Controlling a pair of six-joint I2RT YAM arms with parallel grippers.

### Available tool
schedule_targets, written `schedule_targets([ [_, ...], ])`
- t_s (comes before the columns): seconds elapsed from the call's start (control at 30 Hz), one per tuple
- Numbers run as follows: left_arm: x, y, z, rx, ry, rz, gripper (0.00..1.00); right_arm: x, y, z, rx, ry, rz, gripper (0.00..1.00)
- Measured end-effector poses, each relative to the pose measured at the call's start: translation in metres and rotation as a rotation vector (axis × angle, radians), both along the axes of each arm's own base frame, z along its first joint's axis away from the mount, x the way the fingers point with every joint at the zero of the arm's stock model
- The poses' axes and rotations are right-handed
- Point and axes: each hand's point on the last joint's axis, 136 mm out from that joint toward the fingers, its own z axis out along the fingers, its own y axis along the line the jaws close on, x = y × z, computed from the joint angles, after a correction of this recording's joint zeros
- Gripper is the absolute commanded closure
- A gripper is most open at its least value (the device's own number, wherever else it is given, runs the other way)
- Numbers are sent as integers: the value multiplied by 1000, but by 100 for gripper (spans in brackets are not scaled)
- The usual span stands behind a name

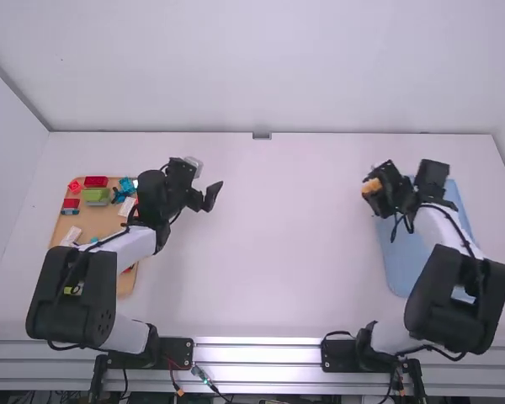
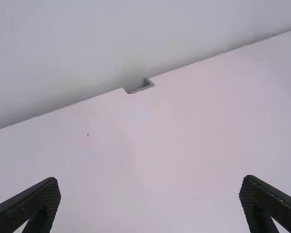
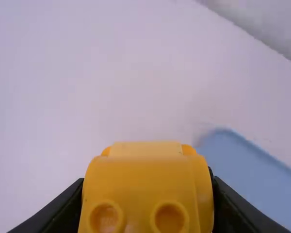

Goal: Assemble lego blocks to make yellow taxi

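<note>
Yellow block [image 3: 148,187] is held by the right claw [image 1: 373,186] near the right edge of the surface [image 1: 278,252], likely for the blue tray [image 1: 401,261]; left claw [image 2: 150,187] gapes wide, presumably for fetching.

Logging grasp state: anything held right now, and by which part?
Right gripper holds the yellow-orange block by its two opposite sides, studded end between the fingers. Left gripper is open, holding nothing.
</note>
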Motion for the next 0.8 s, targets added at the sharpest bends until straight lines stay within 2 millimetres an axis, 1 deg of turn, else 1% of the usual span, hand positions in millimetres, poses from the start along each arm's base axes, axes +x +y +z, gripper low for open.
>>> schedule_targets([
  [0.07,1,2,0,-1,3,11,1,-3,-24,-2,24,-55,-67,74],
  [0.1,1,2,0,-2,4,16,1,-7,-41,-5,46,-100,-123,70],
  [0.13,1,3,-1,-2,5,20,1,-14,-55,-10,65,-132,-176,64],
  [0.17,1,3,-1,-3,5,21,1,-17,-58,-13,68,-139,-190,62],
  [0.2,2,3,-1,-3,6,25,1,-26,-70,-18,90,-172,-248,60],
  [0.23,1,3,-1,-3,6,24,1,-34,-76,-23,108,-189,-289,59],
  [0.27,2,3,-1,-3,6,24,1,-36,-78,-24,114,-192,-300,59],
  [0.37,2,3,0,-3,5,25,1,-62,-90,-43,171,-180,-420,55],
  [0.43,2,3,0,-3,3,24,1,-68,-96,-51,195,-161,-463,54],
  [0.47,2,3,0,-3,3,25,1,-69,-97,-53,199,-156,-472,54],
  [0.53,2,3,0,-3,4,25,1,-68,-98,-70,229,-107,-499,55],
  [0.6,2,3,-1,-3,5,24,1,-67,-95,-82,250,-65,-504,55],
  [0.63,1,3,-1,-4,7,21,1,-66,-93,-93,268,-25,-508,55],
  [0.7,1,2,-1,-6,7,15,1,-64,-92,-101,284,8,-511,53],
  [0.73,0,1,0,-8,7,10,1,-63,-93,-105,293,27,-514,46],
  [0.77,0,0,0,-10,7,5,1,-61,-94,-107,298,38,-515,28],
  [0.8,-1,-1,0,-12,8,-1,1,-58,-97,-108,296,46,-514,14],
])
